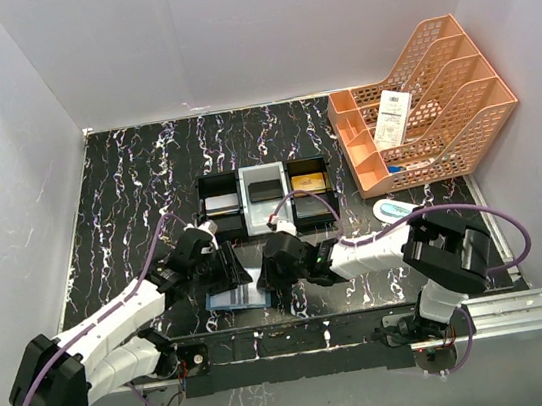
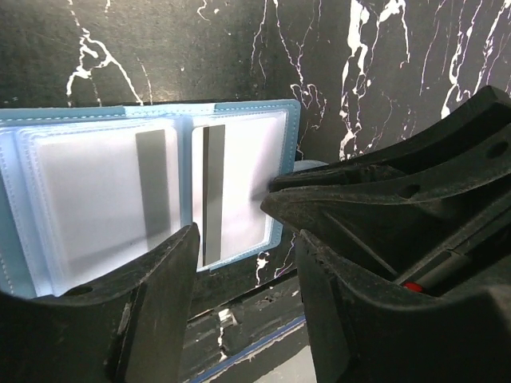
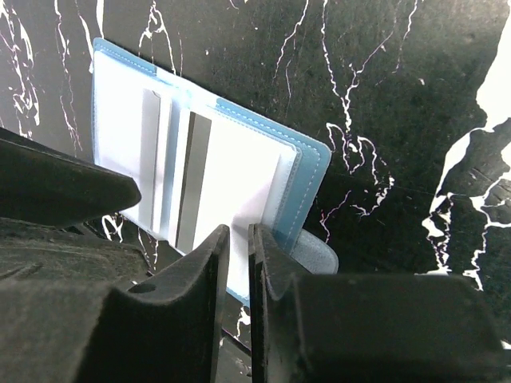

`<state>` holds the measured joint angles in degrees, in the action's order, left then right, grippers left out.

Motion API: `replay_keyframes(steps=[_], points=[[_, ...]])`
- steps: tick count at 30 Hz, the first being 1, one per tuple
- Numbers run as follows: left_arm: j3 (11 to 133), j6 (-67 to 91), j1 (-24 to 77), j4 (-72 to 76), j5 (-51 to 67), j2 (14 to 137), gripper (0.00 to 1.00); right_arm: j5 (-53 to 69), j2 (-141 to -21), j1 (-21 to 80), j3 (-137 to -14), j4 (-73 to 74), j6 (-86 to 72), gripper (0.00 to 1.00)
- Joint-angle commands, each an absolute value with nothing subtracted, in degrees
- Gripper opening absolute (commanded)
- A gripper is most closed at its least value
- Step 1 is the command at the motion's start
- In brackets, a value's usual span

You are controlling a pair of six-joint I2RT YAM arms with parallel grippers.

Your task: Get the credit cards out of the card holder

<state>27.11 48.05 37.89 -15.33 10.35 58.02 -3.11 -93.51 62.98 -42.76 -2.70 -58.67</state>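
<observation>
L gripper (image 2: 246,267): my fingers stand apart, nothing betw. them; low over the holder's 11 o'clock side.
R gripper (image 3: 239,239): my fingers nearly together, only a thin slit; tips at the holder's 2 o'clock corner. Can't tell if anything's nipped.
Card holder (image 1: 236,300): small teal-blue folding wallet, lying open and flat on the black white-veined marble table (image 1: 127,183), near edge, betw. my 2 arms. Pale clear pockets face up, w/ a dark stripe in each.
Oval case (image 1: 398,209): white and light blue, at 3 o'clock of the tray.
Tray (image 1: 252,228): black-and-white, 3 compartments, at 12 o'clock of the holder.
Cards: greyish card (image 1: 221,204) in L compartment, black card (image 1: 265,191) mid, gold card (image 1: 310,182) R.
Rack (image 1: 461,121): orange plastic mesh, at 2 o'clock, holds a white barcoded paper slip (image 1: 393,117).
</observation>
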Motion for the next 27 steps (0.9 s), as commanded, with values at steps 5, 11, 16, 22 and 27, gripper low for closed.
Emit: replay_keyframes(steps=[5,11,16,22,27], points=[[27.08,46.24,38.06,-15.84,10.75,62.20,0.51,-7.64,-95.29,63.19,-38.77,-1.87,-61.11,0.15],[25.66,47.66,38.06,-16.78,8.15,62.45,0.51,-5.70,-97.18,63.19,-37.11,-5.44,-61.87,0.15],[23.07,49.12,38.06,-14.35,8.95,62.13,0.49,-4.56,-98.50,63.19,-37.34,-7.72,-62.49,0.15],[20.77,53.23,38.06,-16.24,4.45,58.29,0.40,-4.36,-98.65,63.19,-36.38,-8.68,-63.01,0.15],[18.71,55.99,38.06,-14.88,4.21,51.08,0.38,-5.07,-98.47,63.19,-36.57,-7.84,-62.69,0.15]])
